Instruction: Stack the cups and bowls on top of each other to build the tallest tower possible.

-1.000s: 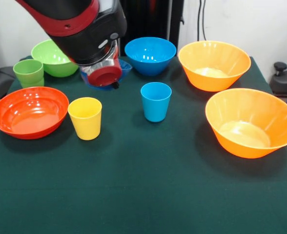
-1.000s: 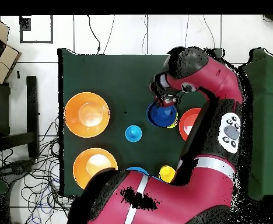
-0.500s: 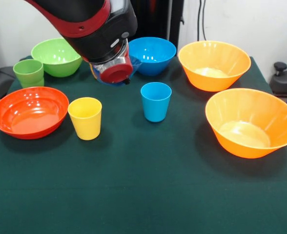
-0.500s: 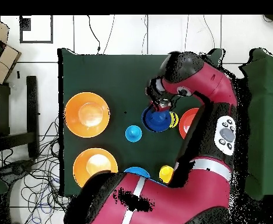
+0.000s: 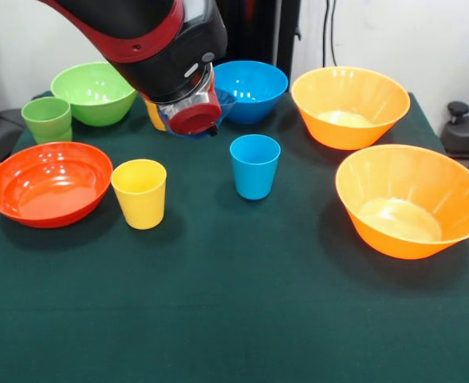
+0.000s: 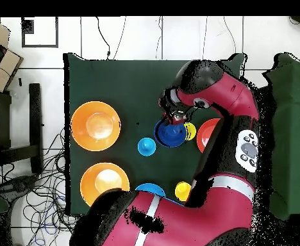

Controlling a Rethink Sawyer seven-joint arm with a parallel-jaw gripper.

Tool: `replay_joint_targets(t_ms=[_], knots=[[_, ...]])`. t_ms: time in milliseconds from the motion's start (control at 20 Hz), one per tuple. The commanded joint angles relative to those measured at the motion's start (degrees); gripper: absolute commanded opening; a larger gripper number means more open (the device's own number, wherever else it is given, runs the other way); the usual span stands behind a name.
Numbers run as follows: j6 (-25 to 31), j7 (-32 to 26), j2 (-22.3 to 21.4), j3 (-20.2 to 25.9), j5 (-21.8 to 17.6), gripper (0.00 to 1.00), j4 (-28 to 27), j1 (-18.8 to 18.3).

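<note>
My gripper (image 6: pixel 173 118) is shut on the rim of the small dark blue bowl (image 6: pixel 170 134) and holds it above the table. From the front the wrist hides most of this bowl (image 5: pixel 223 102). The light blue cup (image 5: pixel 254 165) stands just right of and in front of it. A yellow cup (image 5: pixel 139 193) stands beside the red-orange bowl (image 5: pixel 49 182), and a second yellow cup (image 5: pixel 155 116) peeks out behind the wrist. At the back are the green bowl (image 5: pixel 95 92), the green cup (image 5: pixel 47 118) and the light blue bowl (image 5: pixel 246 89). No tall tower shows.
Two large orange bowls (image 5: pixel 350 105) (image 5: pixel 410 199) fill the right side of the green cloth (image 5: pixel 234 319). The arm (image 6: pixel 223 115) arches over the red-orange bowl's side of the table. Cables lie on the floor beyond the table edge.
The gripper carried the dark blue bowl sideways toward the light blue cup. This uncovered the second yellow cup behind the wrist.
</note>
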Motion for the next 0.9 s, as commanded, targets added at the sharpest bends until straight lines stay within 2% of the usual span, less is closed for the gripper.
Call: replay_joint_targets(t_ms=[50, 900], knots=[[-7.7, 0.03, -0.98, 6.89, 1.21, 0.0, 8.46, 1.14], [-9.16, 2.12, -1.28, 7.48, 1.93, 0.0, 9.14, 1.89]])
